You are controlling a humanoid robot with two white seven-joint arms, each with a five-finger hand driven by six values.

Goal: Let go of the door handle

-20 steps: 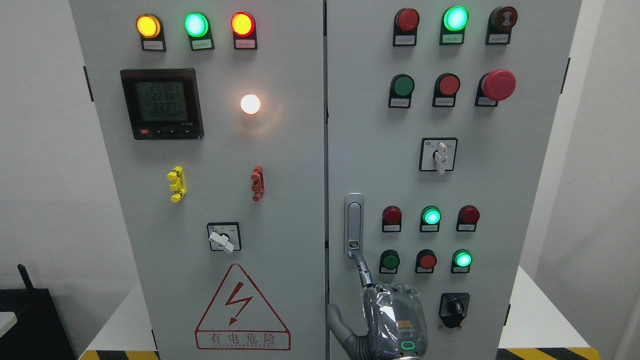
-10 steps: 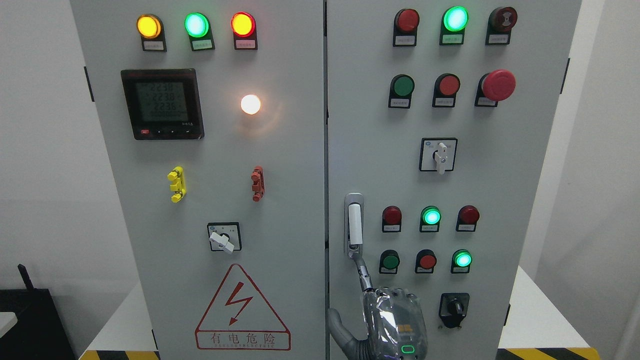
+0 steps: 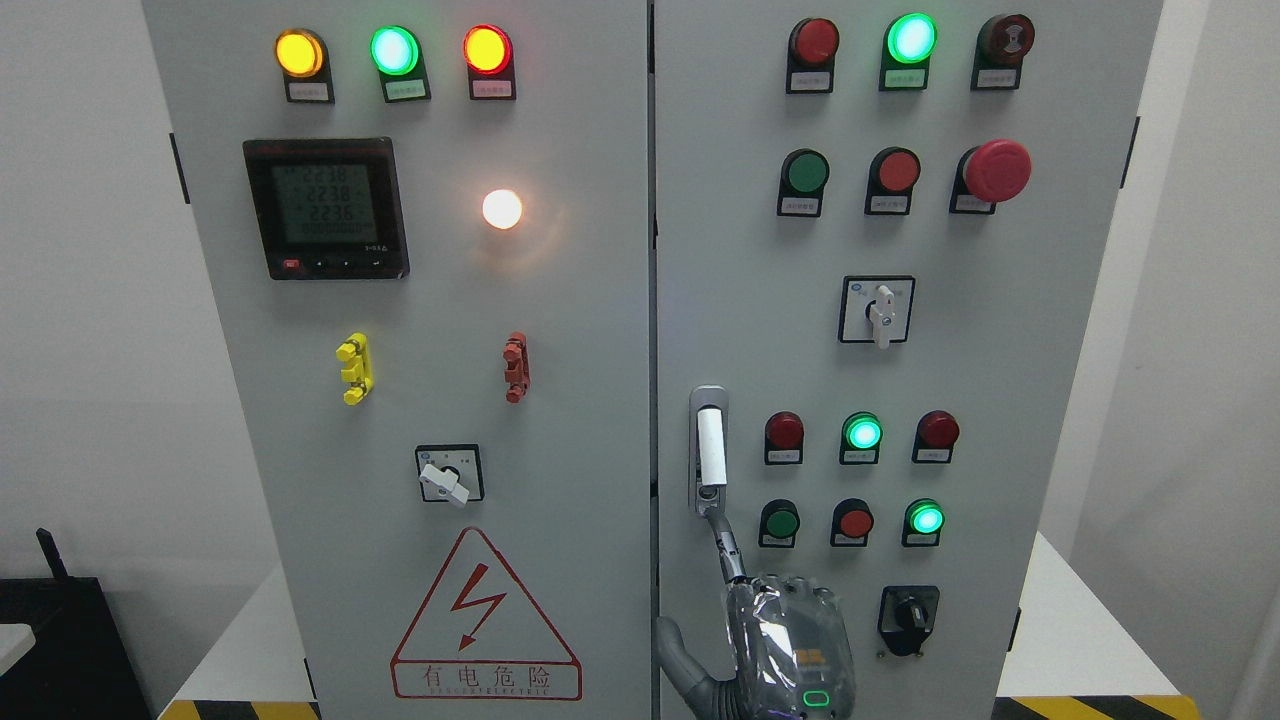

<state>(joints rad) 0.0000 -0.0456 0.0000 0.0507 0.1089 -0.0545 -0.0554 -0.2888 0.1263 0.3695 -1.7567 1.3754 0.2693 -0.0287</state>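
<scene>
Head view: the door handle [image 3: 709, 447] stands upright on the right cabinet door [image 3: 1000, 250]. The hand [image 3: 775, 640] below extends one finger [image 3: 728, 548] touching its lower end, gripping nothing.

Lost the wrist of the silvery, plastic-wrapped right hand [image 3: 790, 640] below the bottom edge. Could not read the small white label plates [image 3: 402, 88] under the round lamps. Saw the black box [image 3: 60, 650] cropped at the lower left.
</scene>
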